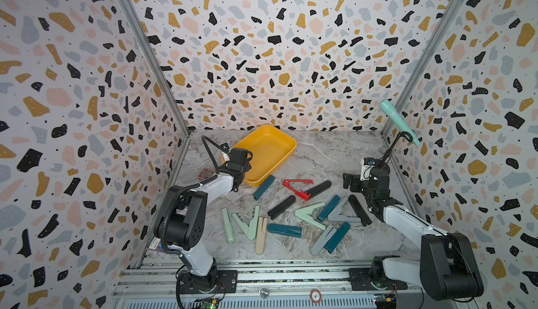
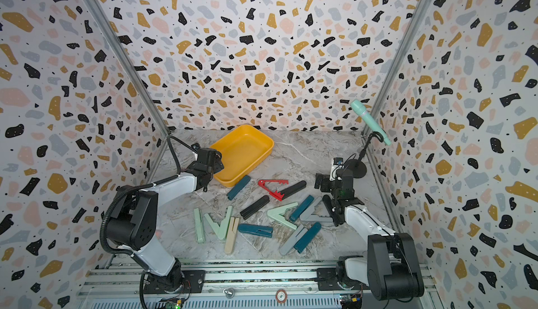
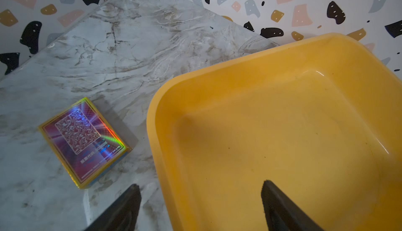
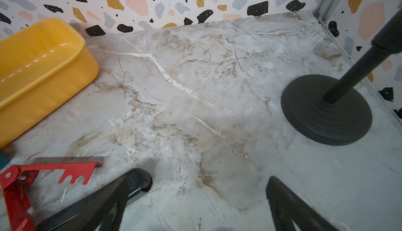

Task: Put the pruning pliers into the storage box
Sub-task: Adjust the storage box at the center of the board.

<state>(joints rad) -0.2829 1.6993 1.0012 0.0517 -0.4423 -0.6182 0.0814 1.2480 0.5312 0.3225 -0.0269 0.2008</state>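
The storage box (image 1: 286, 139), a shallow yellow tray, sits empty at the back of the marble table. My left gripper (image 3: 201, 189) hangs open over its near left corner; the box's rim (image 3: 156, 145) runs between the two fingers and nothing is held. Several pruning pliers lie scattered in front of the box: a red one (image 1: 298, 188), black (image 1: 281, 207), teal (image 1: 264, 187), mint (image 1: 310, 214), grey (image 1: 343, 214) and beige (image 1: 261, 234). At the right, my right gripper (image 4: 202, 184) stands open above bare marble, next to the red pliers (image 4: 71, 171) and a black one (image 4: 137, 182).
A mint microphone (image 1: 398, 121) on a black stand (image 4: 326, 110) occupies the back right corner. Left of the box lies a small purple card box (image 3: 83, 142). A pack of markers (image 1: 155, 245) rests by the front left edge. Patterned walls close three sides.
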